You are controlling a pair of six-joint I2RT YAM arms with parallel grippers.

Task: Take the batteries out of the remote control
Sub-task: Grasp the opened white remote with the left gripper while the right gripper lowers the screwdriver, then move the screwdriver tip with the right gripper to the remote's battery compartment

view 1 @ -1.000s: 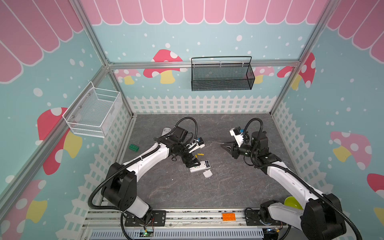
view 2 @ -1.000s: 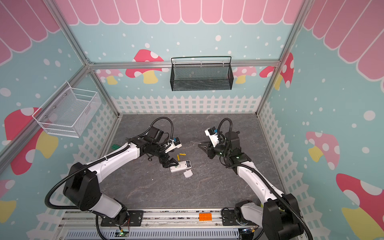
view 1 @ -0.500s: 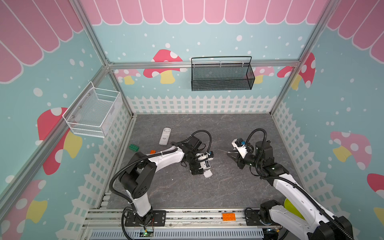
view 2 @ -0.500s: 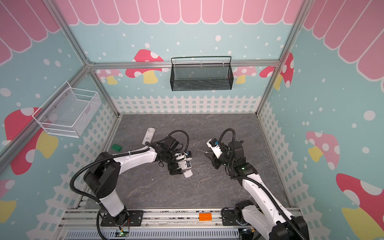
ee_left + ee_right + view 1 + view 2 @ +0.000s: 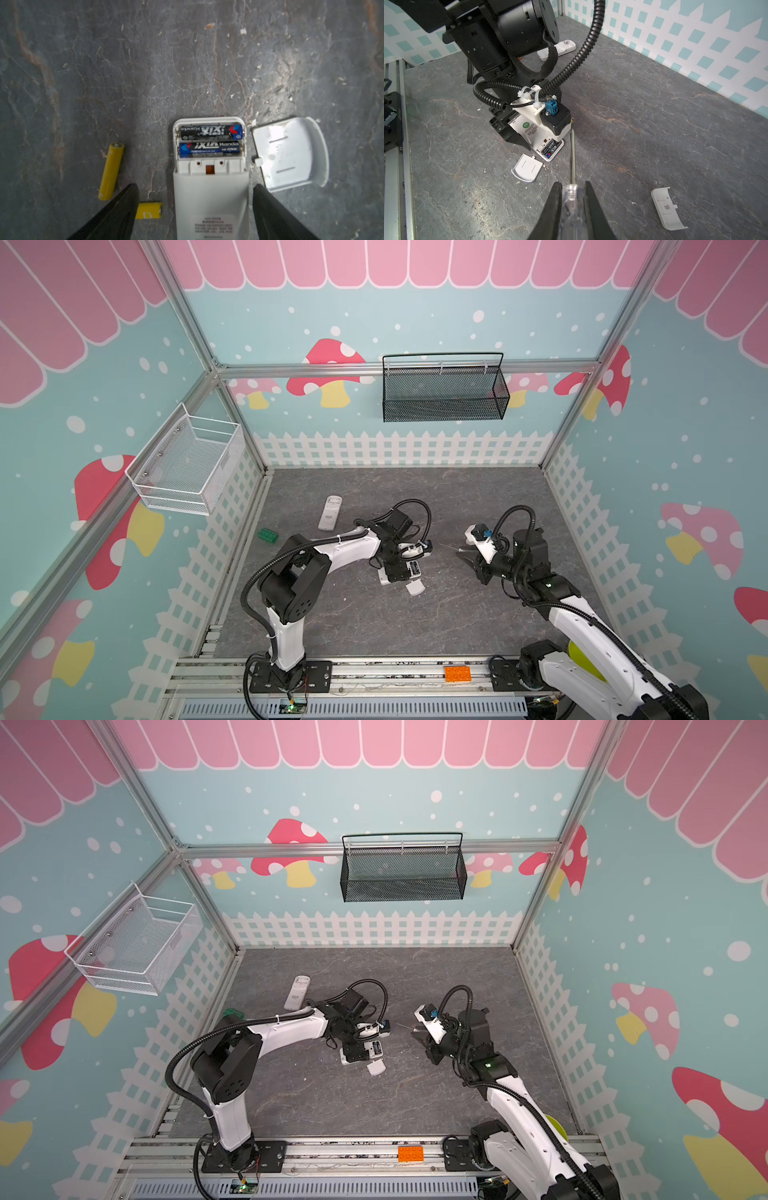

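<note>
Jaws apart, the left gripper (image 5: 194, 187) is straddling a white plastic remote control (image 5: 211, 199); two black cylindrical batteries (image 5: 207, 133) are sitting in its open bay, two yellow cylindrical batteries (image 5: 111, 171) lying just beside it. Near the remote, the right gripper (image 5: 572, 184) is clamping a clear-handled screwdriver (image 5: 572, 155). Beyond the remote, a second white remote (image 5: 330, 512) is lying.

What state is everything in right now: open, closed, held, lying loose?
Remote, compartment open, lying flat.
Black batteries, both seated in the compartment.
Yellow batteries, loose on the table.
Cover, off, beside the remote.
Second cover, off, lying apart.
Second remote, lying alone at the back.
Screwdriver, held, tip short of the remote.
Left gripper, open, straddling the remote.
Right gripper, shut on the screwdriver.
</note>
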